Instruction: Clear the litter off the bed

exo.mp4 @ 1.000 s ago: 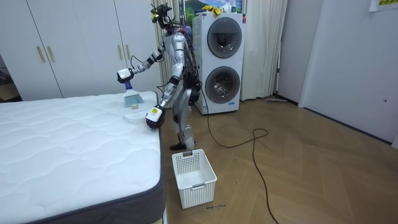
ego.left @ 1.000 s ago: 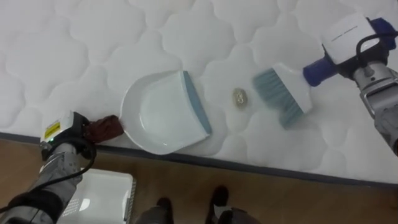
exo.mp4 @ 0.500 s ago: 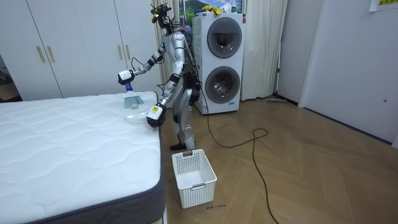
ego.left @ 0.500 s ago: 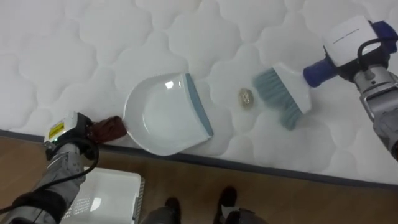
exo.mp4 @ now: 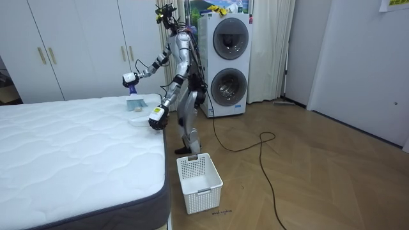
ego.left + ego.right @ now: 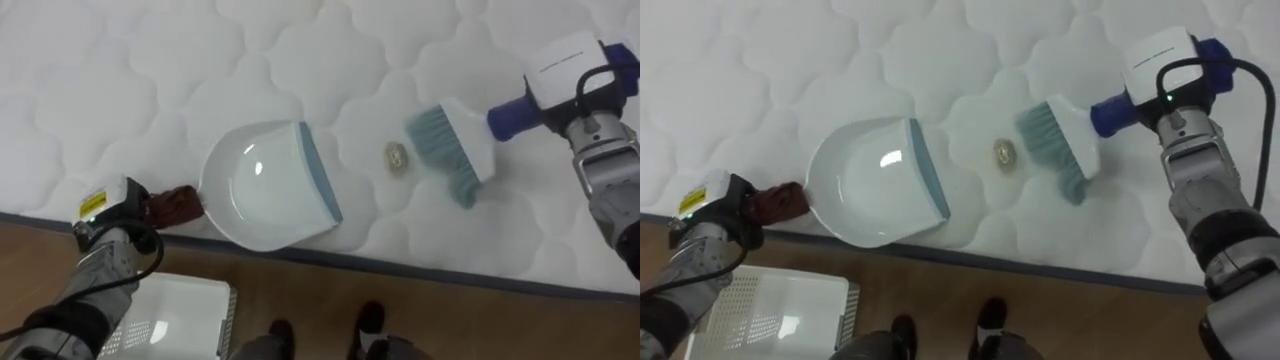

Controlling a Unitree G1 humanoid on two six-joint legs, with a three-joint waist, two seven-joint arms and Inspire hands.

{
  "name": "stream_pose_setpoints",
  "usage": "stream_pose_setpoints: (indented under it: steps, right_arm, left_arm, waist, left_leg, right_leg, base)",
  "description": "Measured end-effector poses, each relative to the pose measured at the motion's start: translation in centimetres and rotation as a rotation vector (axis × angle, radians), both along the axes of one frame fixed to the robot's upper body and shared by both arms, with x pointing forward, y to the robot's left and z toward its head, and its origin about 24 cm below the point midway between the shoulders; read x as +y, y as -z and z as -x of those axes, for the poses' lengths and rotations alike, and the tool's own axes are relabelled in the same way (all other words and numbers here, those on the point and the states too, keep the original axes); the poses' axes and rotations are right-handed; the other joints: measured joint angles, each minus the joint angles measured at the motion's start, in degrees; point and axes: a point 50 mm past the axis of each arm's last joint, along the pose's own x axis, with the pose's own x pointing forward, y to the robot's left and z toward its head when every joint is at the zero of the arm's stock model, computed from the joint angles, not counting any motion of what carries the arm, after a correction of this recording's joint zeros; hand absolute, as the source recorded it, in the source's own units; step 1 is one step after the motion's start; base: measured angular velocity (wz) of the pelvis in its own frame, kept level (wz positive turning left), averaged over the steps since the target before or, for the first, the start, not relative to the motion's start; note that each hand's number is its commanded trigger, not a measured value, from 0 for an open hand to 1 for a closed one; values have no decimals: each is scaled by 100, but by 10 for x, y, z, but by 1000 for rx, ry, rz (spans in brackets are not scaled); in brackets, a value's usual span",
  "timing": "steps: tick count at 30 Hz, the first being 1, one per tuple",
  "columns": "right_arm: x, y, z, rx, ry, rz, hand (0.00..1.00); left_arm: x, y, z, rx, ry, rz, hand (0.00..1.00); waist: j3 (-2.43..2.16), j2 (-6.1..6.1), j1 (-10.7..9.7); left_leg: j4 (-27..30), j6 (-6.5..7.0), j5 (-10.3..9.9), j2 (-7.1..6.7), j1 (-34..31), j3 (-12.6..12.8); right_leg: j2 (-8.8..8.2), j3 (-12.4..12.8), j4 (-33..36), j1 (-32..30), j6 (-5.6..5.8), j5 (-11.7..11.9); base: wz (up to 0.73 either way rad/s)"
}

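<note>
Labels: a yellow label sits on the back of the left hand; its print is too small to read.

Bed: the white dustpan lies flat at the mattress's near edge. Its long axis runs along that edge, with the brown handle to the left and the blue-grey lip facing right. The left hand's fingers are closed round the handle.

A small crumpled pellet lies between the lip and the brush, close to the bristles. The brush slants from its blue handle at upper right down to the teal bristles, which face left. The right hand has its fingers clamped on the blue handle.

A white basket stands on the floor below.
</note>
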Motion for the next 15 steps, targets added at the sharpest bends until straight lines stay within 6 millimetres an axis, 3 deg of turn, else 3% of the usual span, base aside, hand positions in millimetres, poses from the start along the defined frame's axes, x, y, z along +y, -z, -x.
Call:
stream_pose_setpoints:
  steps: [10, 15]
  right_arm:
    - [6, 2, -1, 1, 1, -7, 100]
    - [9, 7, 2, 5, 4, -9, 100]
  left_arm:
    - [-4, -9, -8, -14, 48, -80, 100]
    - [-8, -13, -11, -25, 71, -102, 100]
  waist:
    - [-12, 12, 3]
    - [-63, 87, 3]
  left_leg:
    - [32, 30, 18, -27, 11, 0]
    - [25, 30, 18, -27, 18, 0]
  right_leg:
    - [-9, -12, 6, 4, 15, -1]
    - [-11, -15, 25, 12, 15, -1]
  base:
    - [0]
    - [0]
